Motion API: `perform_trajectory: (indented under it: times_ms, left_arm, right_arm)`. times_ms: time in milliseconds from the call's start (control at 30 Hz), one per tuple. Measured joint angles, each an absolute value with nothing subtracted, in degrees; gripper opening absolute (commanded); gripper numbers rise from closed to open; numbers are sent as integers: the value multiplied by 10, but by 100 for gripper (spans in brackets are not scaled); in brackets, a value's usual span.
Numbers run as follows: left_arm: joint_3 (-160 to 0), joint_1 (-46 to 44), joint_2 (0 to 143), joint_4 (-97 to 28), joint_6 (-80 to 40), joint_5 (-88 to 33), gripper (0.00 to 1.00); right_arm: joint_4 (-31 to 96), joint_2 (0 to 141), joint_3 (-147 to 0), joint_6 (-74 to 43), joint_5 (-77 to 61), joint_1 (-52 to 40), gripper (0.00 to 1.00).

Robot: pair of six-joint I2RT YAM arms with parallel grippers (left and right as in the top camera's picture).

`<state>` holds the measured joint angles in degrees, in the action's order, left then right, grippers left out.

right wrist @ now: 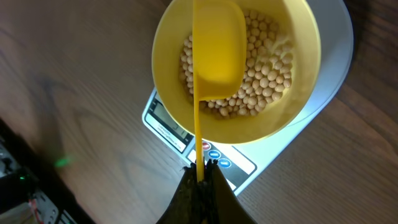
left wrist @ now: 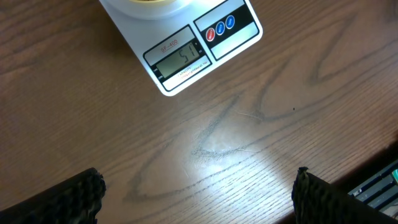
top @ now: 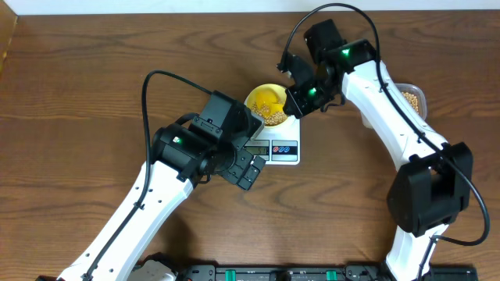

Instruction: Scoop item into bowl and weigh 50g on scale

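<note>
Robotics laboratory bench: a white, cabled left arm [top: 137, 207] and right arm [top: 383, 101], based near a black equipment rail [top: 312, 273], work over a wood-grain desk [top: 78, 70] bearing a digital scale [top: 285, 148].

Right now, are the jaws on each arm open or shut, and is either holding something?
Left gripper: jaws open, holding nothing.
Right gripper: jaws shut on the handle of the yellow scoop, which is over the bowl.
</note>
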<state>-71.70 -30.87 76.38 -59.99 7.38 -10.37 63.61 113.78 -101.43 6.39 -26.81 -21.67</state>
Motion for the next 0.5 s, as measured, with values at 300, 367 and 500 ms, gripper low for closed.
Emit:
perform_trajectory:
  times_ms: [300,367,500]
  left_arm:
    - [-717,-309,764,-600,74,-104,98]
    - [-717,-309,764,-600,74,-104,98]
    - [-717,-309,764,-600,74,-104,98]
  right_arm:
    - [633,1138,-1014,63,-286,-200,1]
    - [631,1138,-1014,63,-286,-200,1]
    - [631,1139,-1014,63,-287,-200,1]
